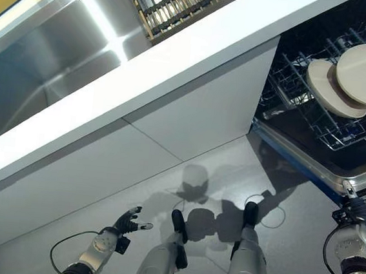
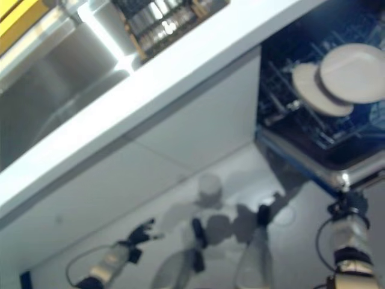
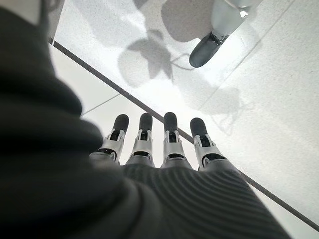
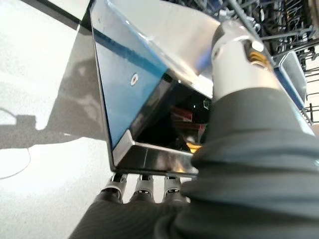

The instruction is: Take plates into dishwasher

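Plates: two, cream, overlapping, already lying in the wire rack of the dishwasher, toward the rack's left side. Neither hand carries a plate.

Right hand sits at the outer edge of the lowered dishwasher door. Its fingers run under the door's lip and the tips are hidden, so can't tell if they curl or grip; thumb lies over the top of the door. Left hand hangs low over the floor, well apart from everything, fingers straight and spread, holding nothing.

Step in hand, by my read: loading looks done, next is prob. closing the door. To do it well: rack should go fully in first, since it looks pulled out over the door; else the door will jam against it. Lift from under the lip w/ even contact, swing up slow, keep the thumb clear of the closing seam. Plates lie loose and flat-ish, so a jolt could make them slide.

Surroundings: white counter runs diagonally, steel sink sunk into it at the left end, a drying rack at the sink's far edge. White cabinet fronts below, pale grey floor.
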